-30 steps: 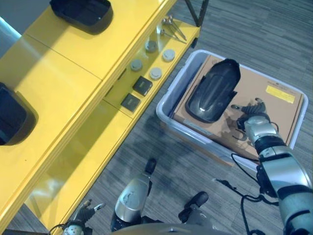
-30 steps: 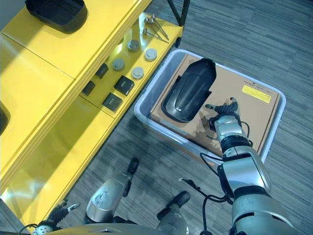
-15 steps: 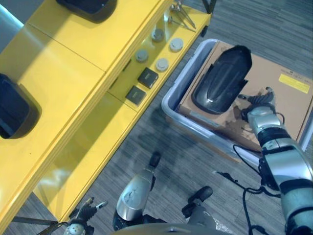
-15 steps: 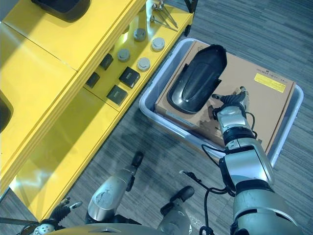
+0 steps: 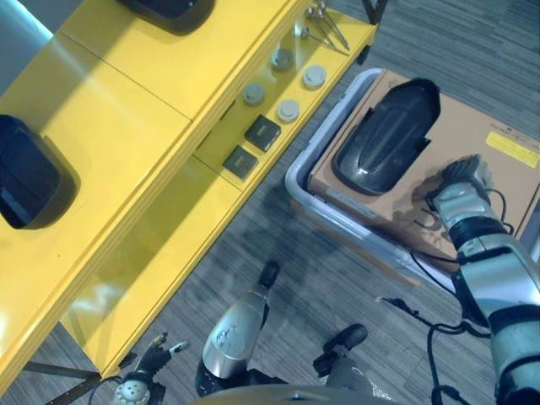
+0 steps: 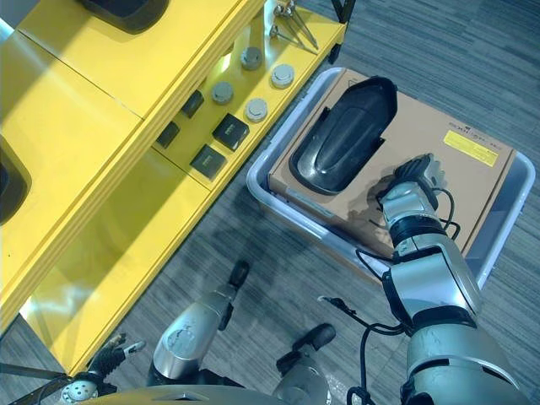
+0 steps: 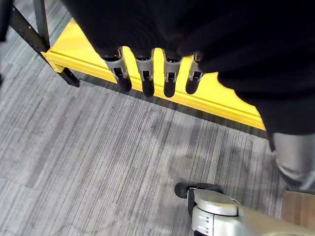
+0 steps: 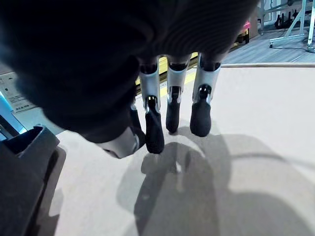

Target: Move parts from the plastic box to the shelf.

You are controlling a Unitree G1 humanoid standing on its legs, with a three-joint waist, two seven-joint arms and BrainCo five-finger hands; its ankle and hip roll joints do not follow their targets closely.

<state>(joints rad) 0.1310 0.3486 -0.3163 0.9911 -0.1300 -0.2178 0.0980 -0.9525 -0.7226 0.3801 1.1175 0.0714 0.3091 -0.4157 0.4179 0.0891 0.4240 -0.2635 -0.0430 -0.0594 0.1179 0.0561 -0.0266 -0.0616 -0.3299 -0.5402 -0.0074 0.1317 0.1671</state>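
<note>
My right robot hand (image 6: 411,187), fingers partly curled and empty, hovers over the cardboard (image 6: 439,160) in the plastic box (image 6: 278,207), beside the black curved part (image 6: 342,139); left robot hand (image 7: 157,73) relaxed near the yellow shelf (image 5: 169,110).

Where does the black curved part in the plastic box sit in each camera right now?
Left eye view: black curved part upper right, on the cardboard sheet.
Right eye view: same part right of centre, up and left of the right hand.
Right wrist view: dark edge beside the hand.
Left wrist view: not in it.
Shared landmark: the cardboard sheet.
</note>
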